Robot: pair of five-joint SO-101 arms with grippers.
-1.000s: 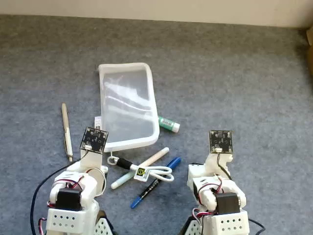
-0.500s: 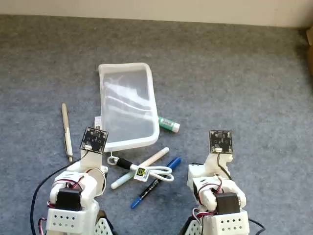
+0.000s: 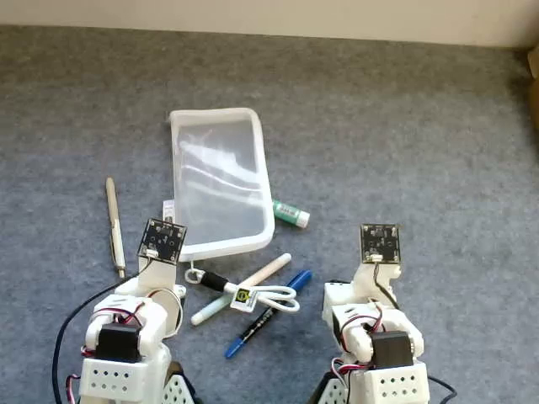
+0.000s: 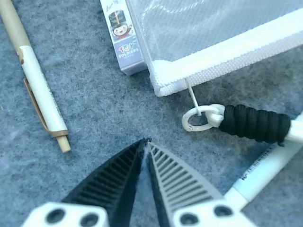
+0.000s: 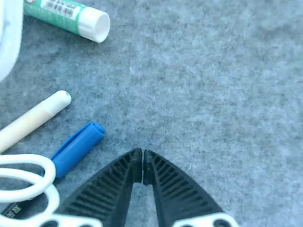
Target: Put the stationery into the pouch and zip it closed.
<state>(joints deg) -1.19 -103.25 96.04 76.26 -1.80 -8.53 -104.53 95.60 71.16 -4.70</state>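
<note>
So, left gripper and right gripper are both sitting pressed together, gripping nothing. White cord is lying across the blue pen and cream marker, risking a snagged grab. Pouch is lying flat beyond them; tethered cord could be dragging it.

Pale printed eraser box half tucked under translucent white mesh pouch; green glue stick cut by frame edge.

white-edged mesh pouch, blue marker, grey carpet
</note>
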